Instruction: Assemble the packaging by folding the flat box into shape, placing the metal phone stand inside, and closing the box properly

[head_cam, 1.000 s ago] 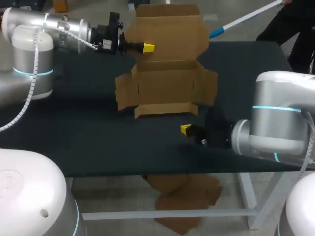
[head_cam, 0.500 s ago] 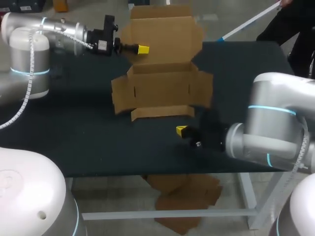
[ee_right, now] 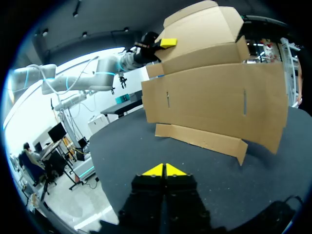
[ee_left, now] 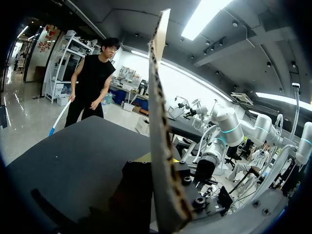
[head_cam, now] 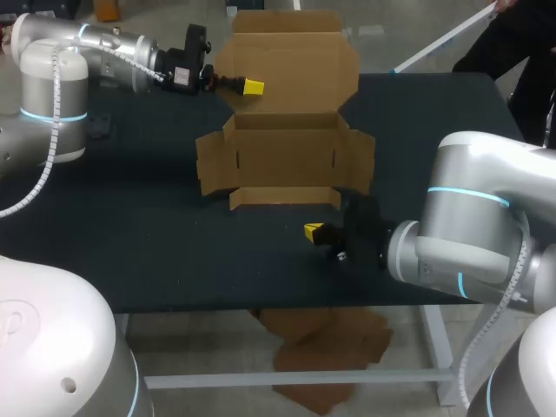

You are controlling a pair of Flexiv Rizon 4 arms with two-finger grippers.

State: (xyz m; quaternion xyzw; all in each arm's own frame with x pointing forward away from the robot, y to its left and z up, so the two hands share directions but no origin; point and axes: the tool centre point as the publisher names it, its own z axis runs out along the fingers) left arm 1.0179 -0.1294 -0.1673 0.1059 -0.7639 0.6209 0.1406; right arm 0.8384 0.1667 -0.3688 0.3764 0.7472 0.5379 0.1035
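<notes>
A brown cardboard box (head_cam: 285, 161), half folded, sits mid-table with its side flaps spread and its lid panel (head_cam: 287, 56) raised at the back. At that panel's left edge my left gripper (head_cam: 253, 86) is shut on the cardboard. The left wrist view shows the panel's edge (ee_left: 158, 122) running up from between that gripper's (ee_left: 156, 168) fingers. My right gripper (head_cam: 313, 231) is low over the table just in front of the box's front flap, shut on nothing. In the right wrist view its yellow tips (ee_right: 165, 170) meet, the box (ee_right: 214, 92) ahead. No metal phone stand is in view.
The dark table top (head_cam: 156, 243) carries only the box. Its front edge (head_cam: 261, 306) runs close in front of my right gripper, on the near side. My right arm's bulky elbow (head_cam: 469, 226) stands over the table's front right.
My right arm has swung left, bringing its shut gripper leftward along the box's front. The box and the left gripper holding its lid have shifted a little to the left.
</notes>
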